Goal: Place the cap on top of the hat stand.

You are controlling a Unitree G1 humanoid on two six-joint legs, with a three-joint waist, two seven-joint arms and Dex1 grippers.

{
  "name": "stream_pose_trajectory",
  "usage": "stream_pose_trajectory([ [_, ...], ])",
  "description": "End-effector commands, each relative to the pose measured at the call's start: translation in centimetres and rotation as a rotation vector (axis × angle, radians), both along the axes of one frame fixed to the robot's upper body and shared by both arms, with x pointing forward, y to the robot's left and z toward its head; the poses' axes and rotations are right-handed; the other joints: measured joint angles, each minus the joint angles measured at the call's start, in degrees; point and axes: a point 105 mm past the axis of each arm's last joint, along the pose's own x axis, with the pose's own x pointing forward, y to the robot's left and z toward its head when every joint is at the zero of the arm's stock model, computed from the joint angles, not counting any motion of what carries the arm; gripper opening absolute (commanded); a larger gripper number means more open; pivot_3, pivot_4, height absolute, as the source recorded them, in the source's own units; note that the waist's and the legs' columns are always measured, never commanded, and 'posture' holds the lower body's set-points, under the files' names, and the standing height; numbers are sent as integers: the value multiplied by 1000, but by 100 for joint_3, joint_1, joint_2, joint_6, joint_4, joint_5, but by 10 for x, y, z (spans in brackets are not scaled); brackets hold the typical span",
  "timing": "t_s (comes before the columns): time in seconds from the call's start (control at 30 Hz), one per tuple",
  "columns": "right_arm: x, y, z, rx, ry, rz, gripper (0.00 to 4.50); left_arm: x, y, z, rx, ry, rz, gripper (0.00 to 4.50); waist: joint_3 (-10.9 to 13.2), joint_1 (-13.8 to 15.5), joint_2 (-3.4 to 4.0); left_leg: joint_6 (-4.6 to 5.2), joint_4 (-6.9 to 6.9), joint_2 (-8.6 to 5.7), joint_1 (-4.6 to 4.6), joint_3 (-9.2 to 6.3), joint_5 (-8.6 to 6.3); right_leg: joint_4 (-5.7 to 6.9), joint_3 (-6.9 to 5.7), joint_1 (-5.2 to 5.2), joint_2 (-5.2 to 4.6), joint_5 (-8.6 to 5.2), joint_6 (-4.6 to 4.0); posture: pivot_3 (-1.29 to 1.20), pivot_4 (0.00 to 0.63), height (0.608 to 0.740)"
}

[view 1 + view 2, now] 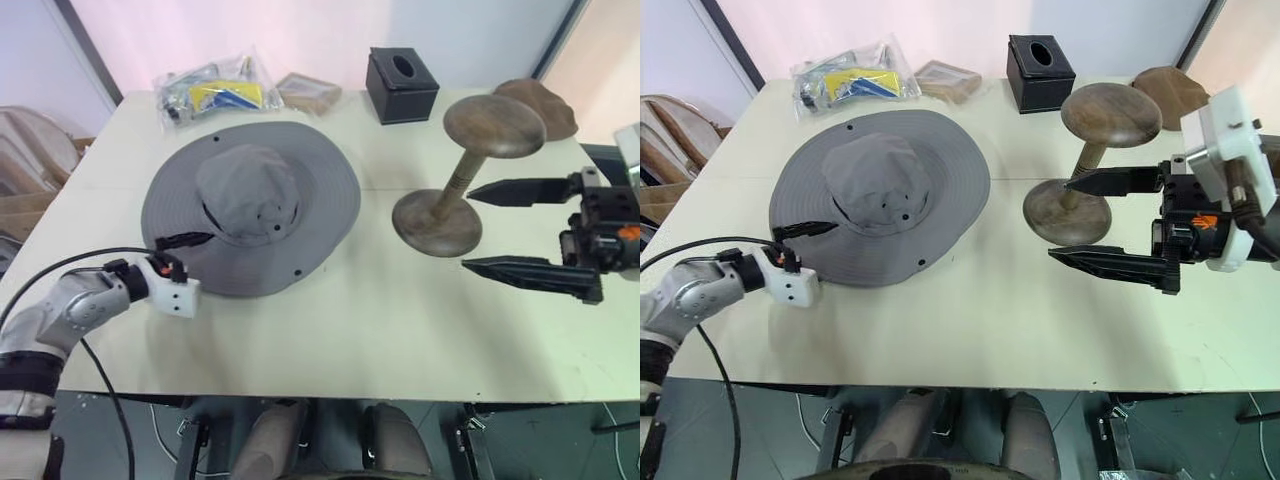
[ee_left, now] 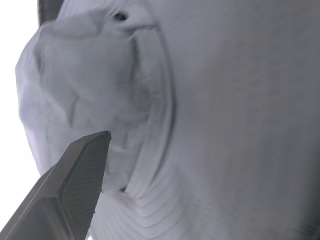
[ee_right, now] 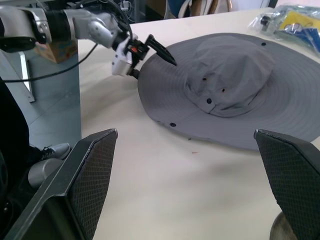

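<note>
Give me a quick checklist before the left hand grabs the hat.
1. Left hand open: ok, one finger lies above the brim and the fingers are spread.
2. Fingers bracketing the brim: cannot tell, the lower finger is hidden at the brim edge.
3. Hat flat on the table, crown up: ok.
4. Hat stand upright with bare top: ok.
5. Right hand open and holding nothing: ok, but it sits beside the stand's base and may crowd the placement.
6. Path from hat to stand free of the tissue box: ok, the box sits behind.
</note>
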Motion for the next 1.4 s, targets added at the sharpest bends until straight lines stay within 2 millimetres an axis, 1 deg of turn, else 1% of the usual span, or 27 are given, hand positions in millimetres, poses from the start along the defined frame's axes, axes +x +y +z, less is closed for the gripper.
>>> stream_pose_trajectory([
  [0.03,-4,0,11,-15,-58,-12,4500,16,2,-12,-2,6,74,4484,-1,13,1,0,1,0,0,0,0,0,0,1,0,2,3,0,150,734],
  [0.1,-4,-1,11,-19,-64,-18,4500,22,-1,-10,-40,2,88,3949,-2,20,-1,0,2,0,0,0,0,0,-1,2,0,4,6,0,150,734],
  [0.13,-3,-1,12,-21,-68,-24,4500,25,-2,-8,-64,4,98,3570,-2,15,-1,0,2,0,0,0,0,0,-1,2,0,4,6,0,150,734],
  [0.17,-2,-2,12,-22,-70,-34,4500,28,-2,-7,-83,6,105,3084,-2,11,-1,0,3,0,0,0,0,0,-1,1,1,4,7,0,150,734],
  [0.23,0,-5,13,-20,-74,-57,4500,36,-4,2,-124,-3,122,2324,-1,4,-4,1,4,0,-1,0,1,0,-1,-1,1,4,7,0,150,734],
  [0.33,3,-10,17,6,-78,-90,4500,45,-8,14,-185,1,134,1069,2,-26,-11,1,4,0,-8,-1,1,0,-1,-6,2,5,8,0,150,734],
  [0.37,3,-12,19,22,-77,-105,4500,51,-10,24,-240,6,155,855,3,-24,-13,2,6,0,-8,-1,1,1,-1,-6,2,5,8,0,150,734],
  [0.43,3,-17,24,26,-99,-135,4500,63,-14,46,-369,28,194,633,4,-10,-16,2,10,-1,-13,-1,2,0,-3,-6,1,7,12,0,150,734],
  [0.47,3,-20,25,20,-117,-156,4500,69,-16,59,-437,41,207,596,6,-6,-21,2,13,-2,-16,-2,2,-1,-5,-6,1,8,12,0,150,734],
  [0.63,2,-40,30,35,-153,-268,4500,89,-36,141,-695,33,164,562,26,-45,-58,14,30,-1,-30,-11,8,1,-14,-4,6,9,13,0,150,734],
  [0.73,0,-48,31,38,-167,-311,4500,93,-52,180,-802,50,116,562,26,-46,-59,23,42,-1,-33,-12,5,1,-17,21,7,9,14,0,150,734],
  [0.8,-1,-54,31,35,-176,-344,4500,96,-70,208,-866,59,64,562,26,-46,-58,35,57,-1,-29,-13,-2,0,-19,34,9,8,15,0,150,734],
  [0.87,-2,-60,32,35,-189,-373,4500,95,-92,234,-906,56,-7,562,30,-31,-66,45,79,-1,-30,-18,-8,0,-27,45,10,8,17,0,150,734],
  [0.9,-4,-62,33,40,-195,-386,4500,93,-105,247,-922,47,-50,562,35,-25,-73,46,87,-2,-32,-21,-10,-2,-33,49,10,9,20,0,150,734],
  [1.0,-6,-69,34,48,-207,-420,4500,88,-144,278,-961,41,-156,562,38,-32,-79,43,98,-5,-38,-26,-17,-13,-41,57,7,16,33,0,150,734],
  [1.1,-9,-73,34,46,-217,-447,4500,80,-187,298,-980,73,-250,562,40,-33,-83,47,98,-8,-39,-26,-20,-16,-41,60,4,16,36,0,150,734],
  [1.17,-11,-75,34,47,-227,-459,4500,72,-211,310,-998,88,-314,562,41,-31,-83,54,98,-8,-42,-26,-17,-16,-41,58,3,14,39,0,150,734],
  [1.23,-14,-77,35,49,-234,-476,4500,61,-231,316,-975,80,-398,562,41,-41,-83,54,97,-9,-44,-26,-16,-16,-41,56,4,13,41,0,150,734],
  [1.27,-16,-78,35,48,-237,-486,4500,55,-239,316,-945,64,-441,562,41,-60,-82,55,97,-8,-44,-26,-17,-16,-41,55,3,11,43,0,150,734],
  [1.3,-18,-81,34,47,-236,-503,4500,47,-247,311,-880,25,-494,562,40,-75,-80,55,94,-8,-43,-26,-17,-16,-40,54,4,11,43,0,150,734],
  [1.37,-22,-87,33,42,-235,-537,4500,37,-259,296,-768,-37,-574,562,40,-68,-79,54,87,-6,-40,-26,-17,-15,-37,51,6,10,42,0,150,734],
  [1.4,-24,-88,32,41,-235,-548,4500,34,-262,290,-733,-56,-595,562,37,-60,-74,54,88,-6,-39,-26,-17,-13,-37,52,7,9,42,0,150,734],
])
